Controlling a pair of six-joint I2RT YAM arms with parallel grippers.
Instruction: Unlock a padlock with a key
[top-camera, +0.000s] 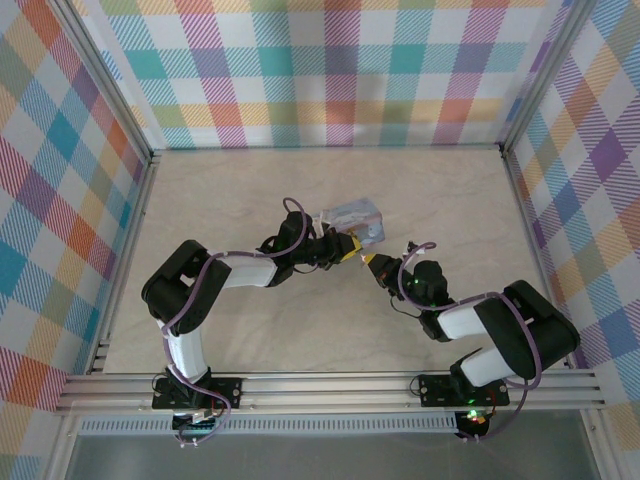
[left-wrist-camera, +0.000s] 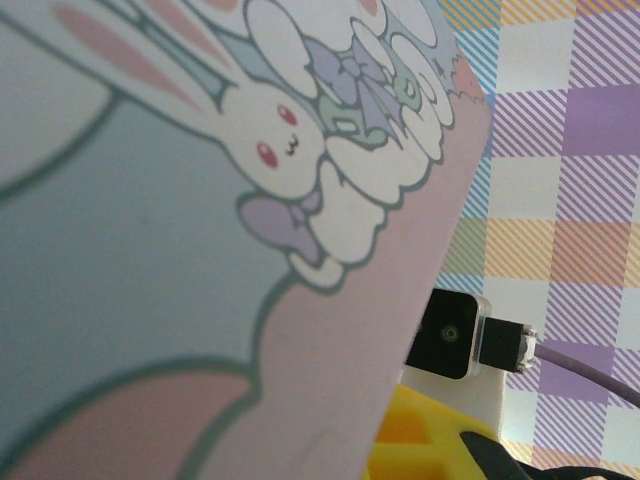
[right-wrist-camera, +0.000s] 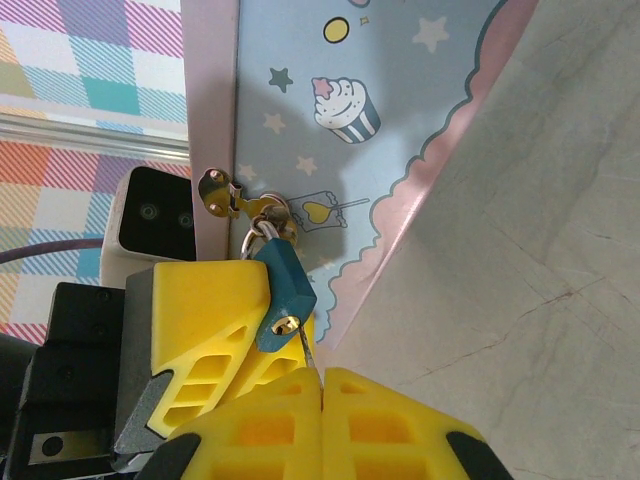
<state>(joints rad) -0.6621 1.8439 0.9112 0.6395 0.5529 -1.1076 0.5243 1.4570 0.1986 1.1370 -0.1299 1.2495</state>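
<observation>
Beige stone-look table (top-camera: 250, 200) with plaid walls around it. In the top view, a light-blue tin (top-camera: 357, 218) with pink edging sits just past table centre, looking tilted. Both arms meet at its 6 o'clock side: the left gripper (top-camera: 346, 250) is right against the tin, and the right gripper (top-camera: 371, 262) is just beside it at its 4 o'clock.

Left wrist view: the tin's face (left-wrist-camera: 120, 250) is very close, with a white bunny print at 12 o'clock. The other arm's camera block (left-wrist-camera: 450, 335) is at 4 o'clock.

Right wrist view: the tin (right-wrist-camera: 400, 110) shows cupcake and star prints. A brass hasp (right-wrist-camera: 222, 192) is on its edge at 10 o'clock of frame centre. The padlock (right-wrist-camera: 285, 290), teal-blue body with a silver shackle, hangs from the hasp, keyhole end pointing to 6 o'clock. Its body rests against a yellow finger (right-wrist-camera: 200, 320) of the left gripper at its 8 o'clock. Can't tell whether the left claw is clamping it or just alongside; the second finger is mostly hidden.

The right gripper (right-wrist-camera: 322, 390) has its yellow fingers pressed together, pinching the key (right-wrist-camera: 307, 350). The key is a thin grey blade running up toward 11 o'clock with its tip at the padlock's keyhole. It possibly sits inside, but it's too small to be sure.
</observation>
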